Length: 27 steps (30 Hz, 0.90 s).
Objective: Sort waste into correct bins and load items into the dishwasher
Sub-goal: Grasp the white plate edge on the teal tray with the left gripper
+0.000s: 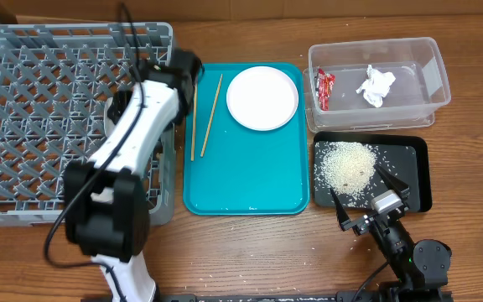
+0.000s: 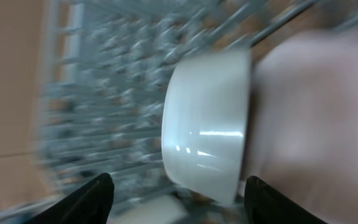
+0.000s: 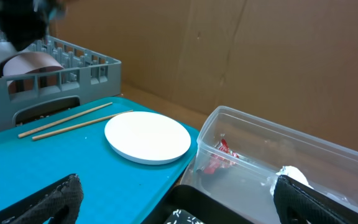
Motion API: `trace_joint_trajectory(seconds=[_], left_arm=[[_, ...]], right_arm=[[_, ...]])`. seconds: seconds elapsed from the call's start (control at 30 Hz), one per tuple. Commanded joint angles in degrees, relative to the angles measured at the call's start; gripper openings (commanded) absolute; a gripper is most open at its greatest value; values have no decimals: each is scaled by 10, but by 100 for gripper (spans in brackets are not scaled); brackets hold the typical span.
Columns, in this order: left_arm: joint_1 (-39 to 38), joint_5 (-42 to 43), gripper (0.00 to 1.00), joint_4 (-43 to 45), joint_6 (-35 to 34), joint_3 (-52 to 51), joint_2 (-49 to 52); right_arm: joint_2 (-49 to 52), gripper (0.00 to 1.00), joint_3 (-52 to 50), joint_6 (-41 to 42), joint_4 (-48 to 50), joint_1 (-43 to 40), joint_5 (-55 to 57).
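Red wrapper (image 1: 324,88), white tissue (image 1: 376,86) — binned; rice on the black tray. Small white bowl (image 2: 207,124) in grey plastic rack (image 2: 98,93), just ahead of the spread left claw (image 2: 179,191) — round white plate (image 1: 262,97), wooden chopsticks (image 1: 206,116) not yet loaded

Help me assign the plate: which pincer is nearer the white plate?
Left. The left pincer is at the rack's edge beside the teal tray holding the plate; the right pincer is over the black tray, farther off.
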Motion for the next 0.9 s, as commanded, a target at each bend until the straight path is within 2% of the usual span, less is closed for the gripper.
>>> trace_joint_trajectory(seconds=[0.0, 0.13, 0.2, 0.37, 0.4, 0.47, 0.57, 0.67, 0.8, 0.87], left_arm=[[-3, 278, 70, 16, -3, 64, -85], [-16, 507, 70, 66, 24, 65, -99], [-32, 561, 68, 92, 39, 56, -89], [-78, 528, 62, 162, 26, 37, -23], [-83, 514, 57, 175, 15, 37, -5], [-89, 492, 50, 194, -23, 37, 31], [-89, 487, 45, 212, -99, 37, 87], [-87, 488, 46, 218, -165, 37, 134], [-87, 495, 47, 220, -202, 37, 180], [-87, 504, 41, 221, -202, 37, 197]], right_arm=[[-5, 100, -6, 2, 4, 2, -1], [-5, 100, -6, 2, 4, 2, -1], [-5, 100, -6, 2, 4, 2, -1], [-5, 100, -6, 2, 4, 2, -1], [-5, 100, -6, 2, 4, 2, -1], [-5, 100, -6, 2, 4, 2, -1], [-5, 100, -6, 2, 4, 2, -1], [-5, 100, -6, 2, 4, 2, -1], [-5, 100, -6, 2, 4, 2, -1], [-5, 100, -6, 2, 4, 2, -1]])
